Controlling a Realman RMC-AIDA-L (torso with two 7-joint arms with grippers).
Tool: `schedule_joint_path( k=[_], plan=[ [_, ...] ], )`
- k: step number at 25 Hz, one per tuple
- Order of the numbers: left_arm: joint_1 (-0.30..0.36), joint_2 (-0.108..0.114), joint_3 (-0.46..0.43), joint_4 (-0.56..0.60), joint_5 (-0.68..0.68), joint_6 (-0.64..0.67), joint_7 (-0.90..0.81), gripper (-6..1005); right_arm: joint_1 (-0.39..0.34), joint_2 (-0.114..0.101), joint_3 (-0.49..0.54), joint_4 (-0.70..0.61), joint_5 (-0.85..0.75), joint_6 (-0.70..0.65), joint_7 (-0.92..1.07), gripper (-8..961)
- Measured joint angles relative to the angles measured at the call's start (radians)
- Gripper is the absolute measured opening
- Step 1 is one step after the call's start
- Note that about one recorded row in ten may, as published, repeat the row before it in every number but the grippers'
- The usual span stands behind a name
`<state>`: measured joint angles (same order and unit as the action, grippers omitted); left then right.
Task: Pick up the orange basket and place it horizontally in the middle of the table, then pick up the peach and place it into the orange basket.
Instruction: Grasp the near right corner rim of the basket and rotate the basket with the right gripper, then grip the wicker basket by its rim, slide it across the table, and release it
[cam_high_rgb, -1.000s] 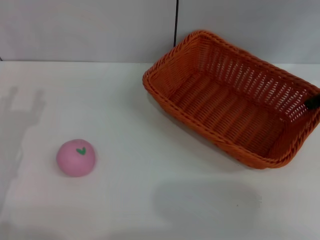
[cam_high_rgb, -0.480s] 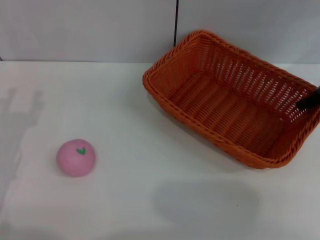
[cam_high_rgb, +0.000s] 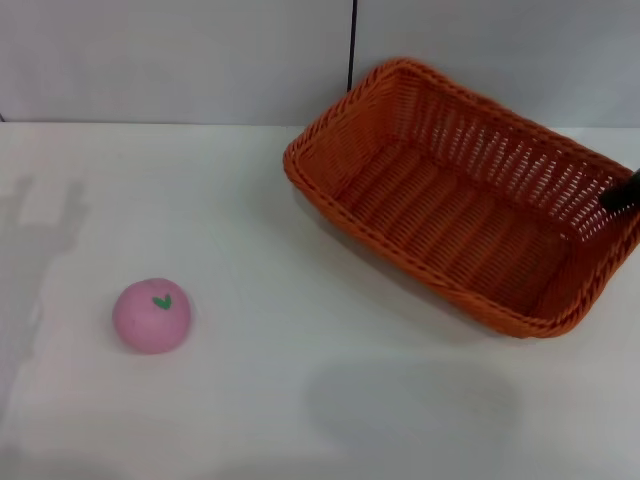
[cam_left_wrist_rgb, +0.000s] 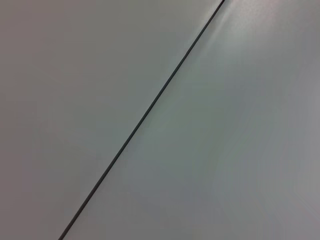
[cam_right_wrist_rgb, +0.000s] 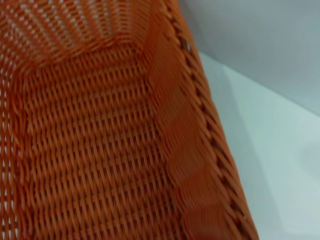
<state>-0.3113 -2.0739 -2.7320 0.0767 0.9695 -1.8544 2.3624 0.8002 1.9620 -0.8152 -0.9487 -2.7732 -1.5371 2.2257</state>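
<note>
Basket skewed at bench far right; peach well apart, left. Right tool at basket's right rim in head view only, grip indiscernible. Left tool unseen.

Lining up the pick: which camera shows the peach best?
The head view: the peach sits whole on the table, apart from the orange basket. The right wrist view shows only basket weave, table and wall; the left wrist view shows no peach.

The scene contains one orange basket, one peach, and one table, with a single dark gripper tip visible at the basket's right rim.
</note>
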Motion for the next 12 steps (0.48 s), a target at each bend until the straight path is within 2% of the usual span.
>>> schedule_joint_path(
  k=[2,8,12],
  plan=[
    [0.002,0.001,0.0,0.0,0.0,0.0,0.0,814,-0.014,0.0,0.015,-0.037,0.051,-0.012,-0.003,219],
    [0.003,0.001,0.0,0.0,0.0,0.002,0.0,814,-0.066,-0.008,0.019,-0.149,0.232,-0.086,-0.009,208],
    [0.003,0.002,0.0,0.0,0.0,0.006,0.0,814,-0.123,-0.017,0.023,-0.242,0.434,-0.125,-0.011,180]
  ],
)
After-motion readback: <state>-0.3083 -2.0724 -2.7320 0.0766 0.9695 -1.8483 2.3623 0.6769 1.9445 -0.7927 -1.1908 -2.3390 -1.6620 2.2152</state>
